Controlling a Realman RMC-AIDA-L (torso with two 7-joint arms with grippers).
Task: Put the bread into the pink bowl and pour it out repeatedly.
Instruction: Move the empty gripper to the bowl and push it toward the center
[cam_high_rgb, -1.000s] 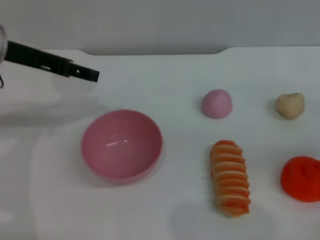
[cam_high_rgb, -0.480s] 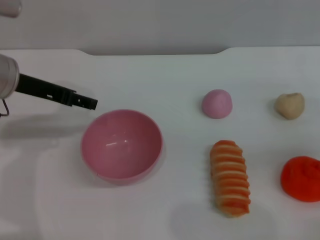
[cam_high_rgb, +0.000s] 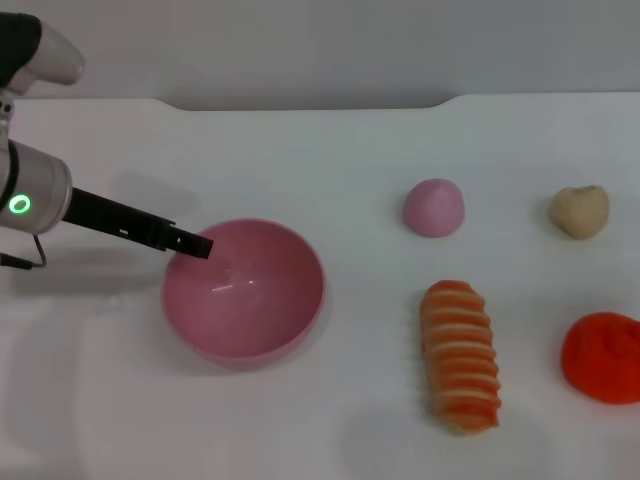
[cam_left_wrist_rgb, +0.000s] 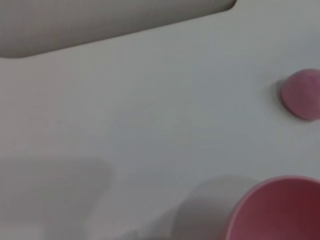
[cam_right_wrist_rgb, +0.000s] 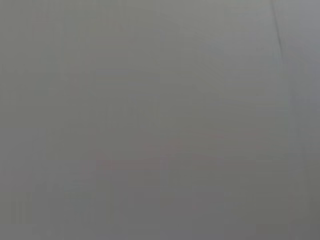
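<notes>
The pink bowl (cam_high_rgb: 243, 290) sits upright and empty left of the table's middle; its rim also shows in the left wrist view (cam_left_wrist_rgb: 280, 210). To the right of the bowl, the striped orange-and-cream bread (cam_high_rgb: 461, 355) lies on the table with nothing touching it. My left gripper (cam_high_rgb: 192, 243) reaches in from the left as a thin black bar, its tip at the bowl's far left rim. Whether it touches the rim cannot be told. The right gripper is out of view; its wrist view shows only a plain grey surface.
A small pink ball (cam_high_rgb: 434, 207) lies behind the bread and also shows in the left wrist view (cam_left_wrist_rgb: 301, 94). A beige lump (cam_high_rgb: 579, 211) sits at the far right, and a red-orange lump (cam_high_rgb: 602, 356) lies at the right edge. The white table (cam_high_rgb: 330, 160) ends at a grey wall behind.
The left arm has come down and nearer, its tip moving from behind and left of the bowl to the bowl's left rim. Bowl, bread and the other toys have not moved.
</notes>
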